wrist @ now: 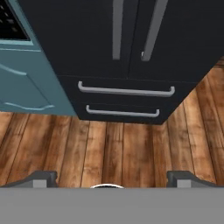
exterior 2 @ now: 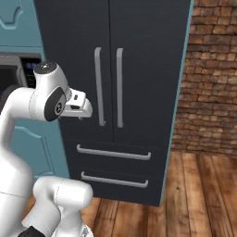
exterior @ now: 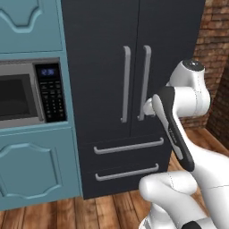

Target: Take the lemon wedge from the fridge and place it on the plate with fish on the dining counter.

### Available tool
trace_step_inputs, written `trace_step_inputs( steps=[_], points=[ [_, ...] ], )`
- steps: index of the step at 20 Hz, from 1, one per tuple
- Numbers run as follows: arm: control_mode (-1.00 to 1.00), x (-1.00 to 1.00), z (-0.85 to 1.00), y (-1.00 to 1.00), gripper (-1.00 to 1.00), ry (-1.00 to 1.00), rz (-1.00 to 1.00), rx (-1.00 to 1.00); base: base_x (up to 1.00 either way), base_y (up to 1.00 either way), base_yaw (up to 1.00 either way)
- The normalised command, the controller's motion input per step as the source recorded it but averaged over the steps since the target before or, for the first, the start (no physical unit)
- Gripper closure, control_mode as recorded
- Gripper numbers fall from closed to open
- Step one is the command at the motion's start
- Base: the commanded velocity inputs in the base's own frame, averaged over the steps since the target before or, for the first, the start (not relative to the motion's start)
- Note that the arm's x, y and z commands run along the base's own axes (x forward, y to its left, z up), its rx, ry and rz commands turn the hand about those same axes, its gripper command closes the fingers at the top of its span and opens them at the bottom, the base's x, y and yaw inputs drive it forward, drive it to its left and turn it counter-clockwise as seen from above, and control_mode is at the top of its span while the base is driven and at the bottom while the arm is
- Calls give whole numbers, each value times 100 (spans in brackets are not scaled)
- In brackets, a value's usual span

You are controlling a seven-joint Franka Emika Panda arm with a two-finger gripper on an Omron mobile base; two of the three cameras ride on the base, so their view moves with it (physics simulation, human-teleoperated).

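Jaws wide, empty | fridge (exterior: 107,67) shut, so I see no lemon | right door handle (exterior: 144,82) vertical, still well beyond my jaws | I'd reach forward.

Microwave (exterior: 27,92) in teal cabinets (exterior: 36,165)

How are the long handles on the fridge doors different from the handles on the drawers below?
The door handles stand upright, side by side at the middle seam of the fridge; the drawer handles lie flat, one above the other. The door handles sit on the tall upper doors, the drawer handles on the two low drawers. Both are grey bars on matte black fronts, and all are shut.
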Motion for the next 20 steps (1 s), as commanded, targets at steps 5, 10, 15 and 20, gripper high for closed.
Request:
trace_step_inputs(
  steps=[5,10,15,20],
  points=[
    [100,0,0,0,-100,0,0,0,2,-8,0],
    [100,0,0,0,-100,0,0,0,-12,-2,0],
    [-100,0,0,-4,-100,-3,0,0,0,-10,0],
    [-100,3,0,-13,-100,-17,0,-1,0,0,0]
  ],
)
